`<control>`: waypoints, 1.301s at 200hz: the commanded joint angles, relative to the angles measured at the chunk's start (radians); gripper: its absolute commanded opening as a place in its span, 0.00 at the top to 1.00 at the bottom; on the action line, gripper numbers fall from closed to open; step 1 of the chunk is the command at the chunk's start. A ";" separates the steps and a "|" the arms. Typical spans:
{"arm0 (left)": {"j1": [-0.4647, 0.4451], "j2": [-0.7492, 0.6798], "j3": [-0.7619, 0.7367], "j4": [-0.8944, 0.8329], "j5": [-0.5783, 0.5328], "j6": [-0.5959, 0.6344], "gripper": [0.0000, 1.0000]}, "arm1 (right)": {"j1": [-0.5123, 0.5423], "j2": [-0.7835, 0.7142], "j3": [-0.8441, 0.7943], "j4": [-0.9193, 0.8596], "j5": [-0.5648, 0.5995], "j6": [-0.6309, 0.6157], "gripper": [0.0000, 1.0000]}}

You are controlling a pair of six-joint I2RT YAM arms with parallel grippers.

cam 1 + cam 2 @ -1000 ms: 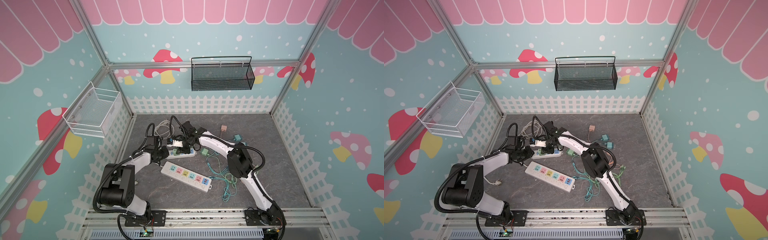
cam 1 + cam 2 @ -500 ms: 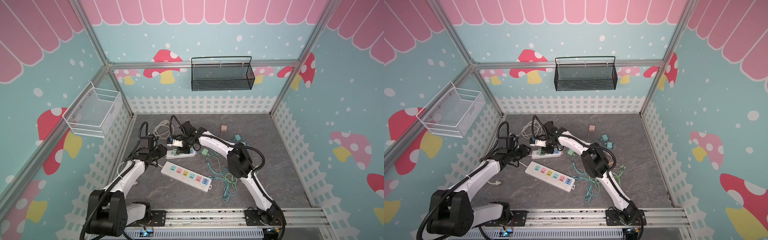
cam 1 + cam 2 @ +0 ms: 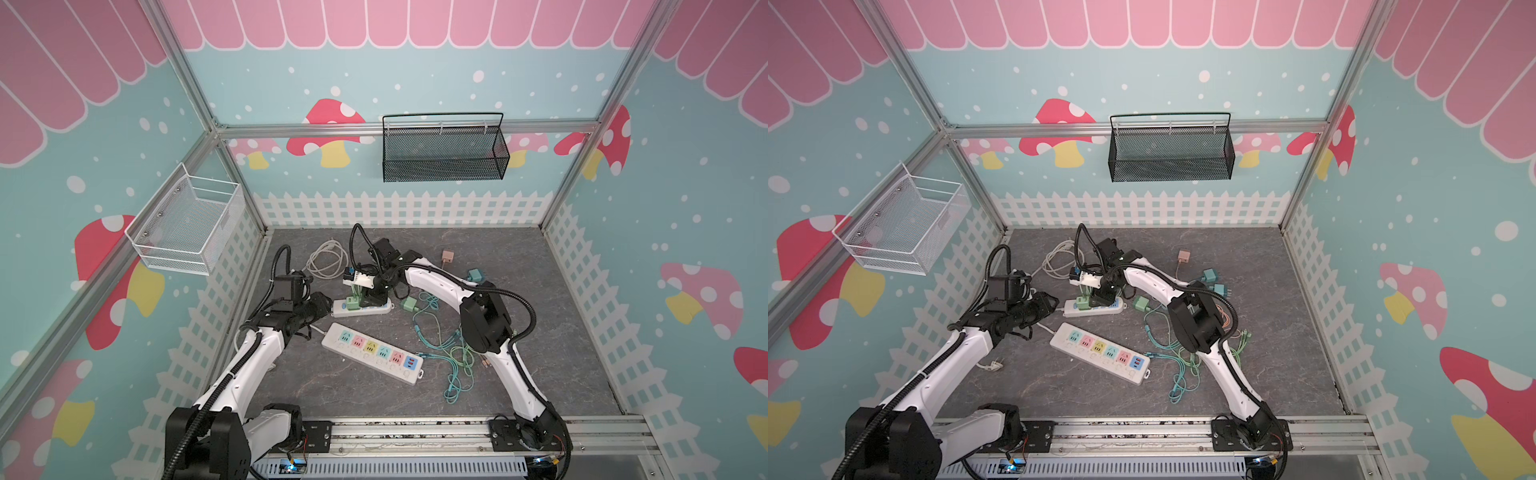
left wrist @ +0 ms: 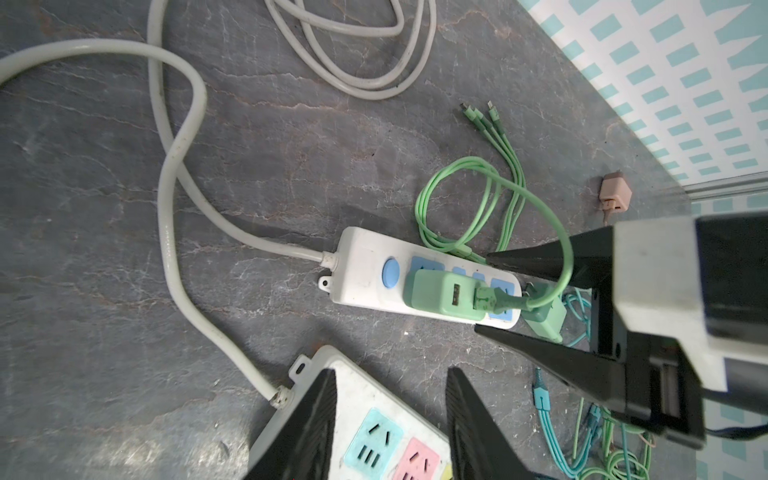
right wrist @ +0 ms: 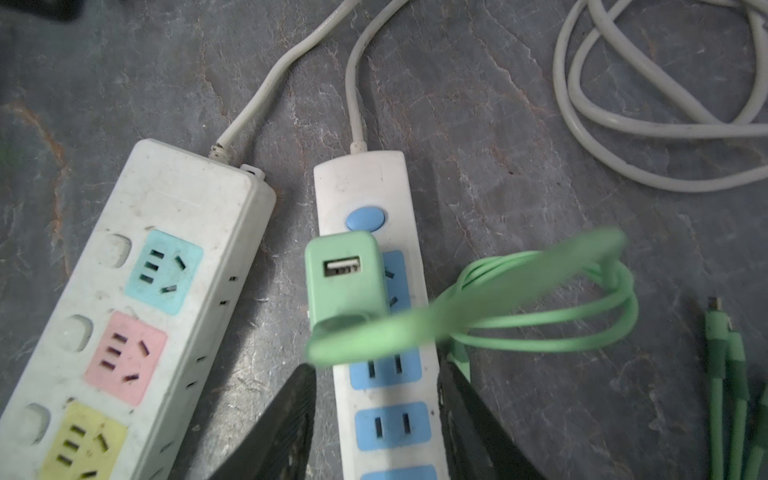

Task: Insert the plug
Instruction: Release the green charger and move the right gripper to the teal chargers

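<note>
Right wrist: green plug (image 5: 343, 278) seated in strip (image 5: 365, 183), right hand (image 5: 376, 370) spread.

Green plug (image 5: 343, 278), white strip (image 5: 361, 187), veined grey floor (image 5: 519, 124)

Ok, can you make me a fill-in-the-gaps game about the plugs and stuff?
The green charger sits in the narrow strip with ___ sockets.
On the wide strip, the socket between teal and yellow is ___.
The mesh basket on the back wall is ___.
Missing words: blue, pink, black.
</note>
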 commanded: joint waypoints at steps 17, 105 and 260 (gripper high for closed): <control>0.006 -0.045 0.037 -0.055 0.017 0.020 0.52 | -0.006 -0.131 -0.109 -0.023 -0.003 0.001 0.43; 0.008 -0.166 0.037 -0.071 0.170 0.043 0.35 | -0.087 -0.380 -0.445 0.135 0.141 0.151 0.26; 0.008 -0.222 0.009 -0.043 0.298 0.040 0.33 | -0.316 -0.635 -0.806 0.467 0.647 0.893 0.22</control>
